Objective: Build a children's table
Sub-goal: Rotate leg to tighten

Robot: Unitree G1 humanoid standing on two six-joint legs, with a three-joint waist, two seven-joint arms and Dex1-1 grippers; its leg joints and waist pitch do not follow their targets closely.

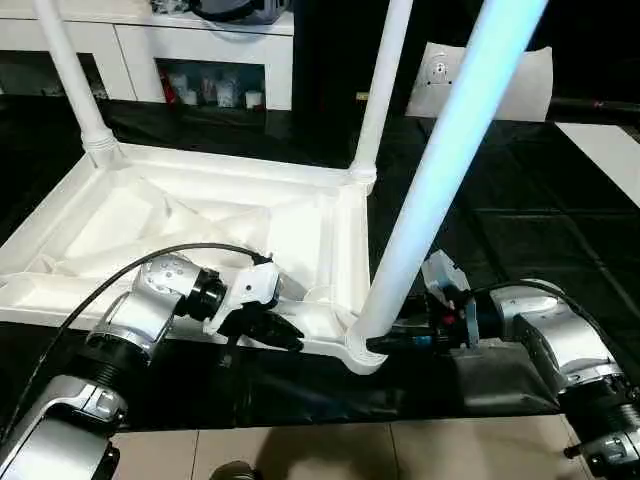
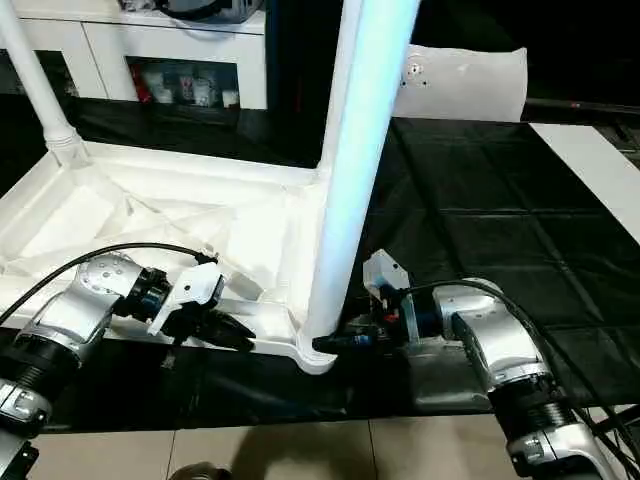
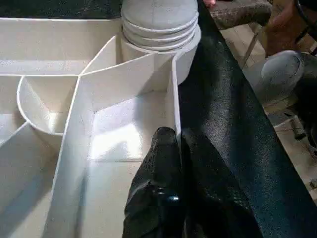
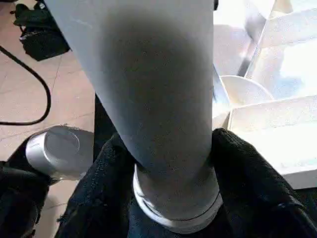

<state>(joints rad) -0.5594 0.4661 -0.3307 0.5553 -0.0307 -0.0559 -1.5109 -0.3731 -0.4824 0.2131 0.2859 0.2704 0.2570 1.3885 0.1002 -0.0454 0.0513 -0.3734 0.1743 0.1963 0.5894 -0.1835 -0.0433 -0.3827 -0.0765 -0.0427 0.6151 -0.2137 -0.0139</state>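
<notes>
legs: three upright [image 1: 440,170] in one tabletop [image 1: 200,215].

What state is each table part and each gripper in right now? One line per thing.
Tabletop: upside down, ribs up.
Near leg: standing in its corner socket.
Two far legs: upright in their sockets.
Left gripper: shut on the tabletop's edge.
Right gripper: fingers either side of the near leg's base.

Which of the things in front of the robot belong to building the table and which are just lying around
Part of the job:
- tabletop, upside down
- near leg, right claw around its base
- two far legs, standing in corner sockets
- left claw, shut on the tabletop's rim

Lying about:
- cabinet
- white slab
</notes>
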